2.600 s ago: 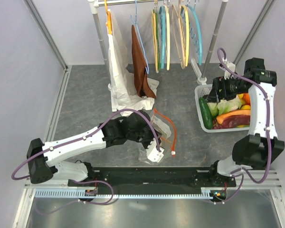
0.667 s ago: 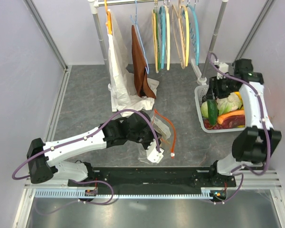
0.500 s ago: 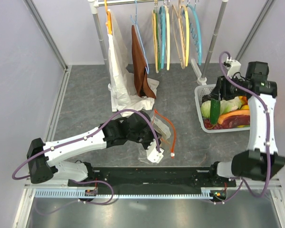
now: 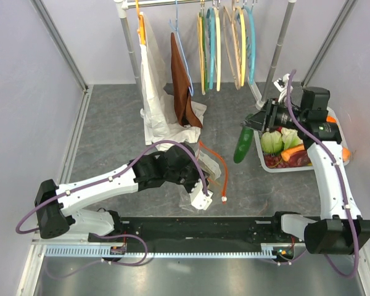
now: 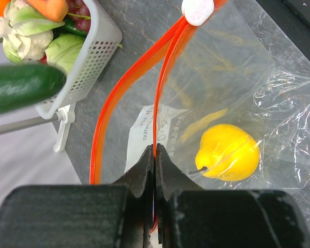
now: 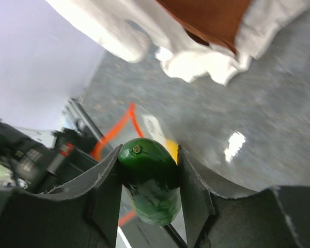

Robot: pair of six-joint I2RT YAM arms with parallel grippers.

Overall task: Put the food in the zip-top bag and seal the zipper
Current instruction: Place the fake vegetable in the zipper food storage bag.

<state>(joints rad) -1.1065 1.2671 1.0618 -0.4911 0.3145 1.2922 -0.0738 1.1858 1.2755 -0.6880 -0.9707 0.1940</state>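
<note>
The clear zip-top bag (image 4: pixel 208 169) lies on the grey table in front of the left arm, mouth open, its orange-red zipper (image 4: pixel 222 168) curving toward the right. In the left wrist view the yellow fruit (image 5: pixel 228 152) lies inside the bag (image 5: pixel 258 88). My left gripper (image 5: pixel 154 151) is shut on one strip of the zipper (image 5: pixel 163 77). My right gripper (image 4: pixel 251 123) is shut on the dark green cucumber (image 4: pixel 242 145), held in the air left of the basket; it also shows in the right wrist view (image 6: pixel 149 178), between the jaws (image 6: pixel 149 155). The round orange is not identifiable.
A white slatted basket (image 4: pixel 259 148) at the right holds the cabbage (image 4: pixel 277 139), meat and other produce. A rack at the back carries a white garment (image 4: pixel 154 92), a brown cloth (image 4: pixel 182 80) and coloured hangers (image 4: pixel 225 43). Grey walls bound the table.
My right gripper has lifted the cucumber out of the basket and carried it left, toward the bag. The left gripper has kept its hold on the zipper.
</note>
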